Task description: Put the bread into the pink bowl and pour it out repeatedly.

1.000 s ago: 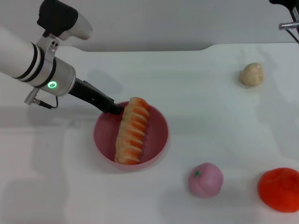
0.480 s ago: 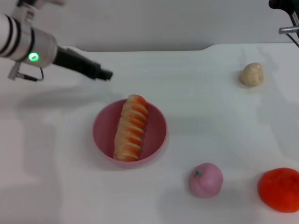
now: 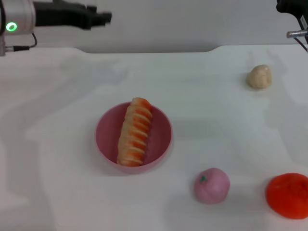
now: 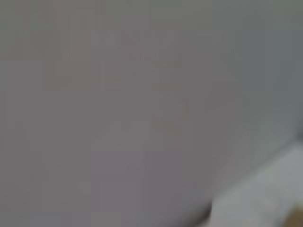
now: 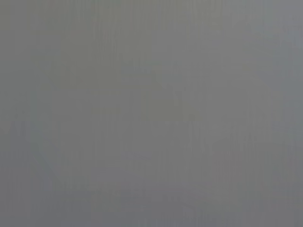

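One bread (image 3: 135,132) loaf lies inside the pink bowl (image 3: 161,126), its orange-and-cream striped top facing up and its length spanning the bowl from the far rim to the near rim. Bowl and loaf sit on the white table (image 3: 216,139), left of centre. Left gripper (image 3: 103,18): raised at the far left above the table's back edge, well apart from the bowl, holding nothing; whether its jaws are parted or together cannot be told. Right gripper (image 3: 293,14): only a dark part shows at the far right corner, its jaw state likewise indeterminable. Other items on the table: a beige lump (image 3: 260,76) far right, a pink ball (image 3: 211,185) with a green stem near the front, and an orange object (image 3: 288,195) at the front right corner.
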Tool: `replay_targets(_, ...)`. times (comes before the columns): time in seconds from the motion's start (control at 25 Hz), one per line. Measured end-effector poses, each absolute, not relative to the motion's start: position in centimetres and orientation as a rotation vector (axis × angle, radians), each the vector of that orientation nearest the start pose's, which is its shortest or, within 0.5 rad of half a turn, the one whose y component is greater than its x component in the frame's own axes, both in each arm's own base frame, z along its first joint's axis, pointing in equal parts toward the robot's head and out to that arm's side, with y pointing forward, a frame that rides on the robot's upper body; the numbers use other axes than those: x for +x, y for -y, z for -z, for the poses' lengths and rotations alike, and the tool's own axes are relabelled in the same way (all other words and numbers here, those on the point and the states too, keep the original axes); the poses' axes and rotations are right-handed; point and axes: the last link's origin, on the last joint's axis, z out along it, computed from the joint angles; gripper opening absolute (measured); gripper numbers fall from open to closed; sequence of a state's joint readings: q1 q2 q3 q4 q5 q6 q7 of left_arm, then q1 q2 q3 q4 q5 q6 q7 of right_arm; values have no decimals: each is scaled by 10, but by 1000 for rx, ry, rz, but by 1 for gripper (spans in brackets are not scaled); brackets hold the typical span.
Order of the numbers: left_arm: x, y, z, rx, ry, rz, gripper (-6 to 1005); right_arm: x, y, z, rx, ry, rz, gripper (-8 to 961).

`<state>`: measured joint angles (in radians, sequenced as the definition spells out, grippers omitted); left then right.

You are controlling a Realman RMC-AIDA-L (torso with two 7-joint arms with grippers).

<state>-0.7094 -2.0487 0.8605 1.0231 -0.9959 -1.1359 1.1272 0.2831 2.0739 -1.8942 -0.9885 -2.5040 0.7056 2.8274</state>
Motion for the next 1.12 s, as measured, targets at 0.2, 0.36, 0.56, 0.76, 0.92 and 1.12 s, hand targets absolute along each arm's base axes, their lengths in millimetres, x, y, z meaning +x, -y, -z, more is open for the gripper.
replay_targets(0.2,-188,-433,-84,-2252,635,715,452,205,-382,-24,-1505,-349,-774,494)
replay_targets(0.36,-198,-423,-90,-2136,575,936,452,208,-383,-23,-1506,-355,-766,494)
replay_targets(0.56,-218,-416,-86,-1973,511,1110,452,212,-387,-21,-1508,-386,-754,494)
replay_targets(0.76,-235,-403,-78,-1819,433,1198,452,222,-391,-19,-1492,-460,-743,494)
replay_targets(0.92,-250,-392,-80,-1702,396,1210,452,235,-392,-22,-1457,-505,-725,494)
replay_targets(1.12,-277,-378,-85,-1583,405,1146,452,253,-392,-28,-1401,-561,-702,494)
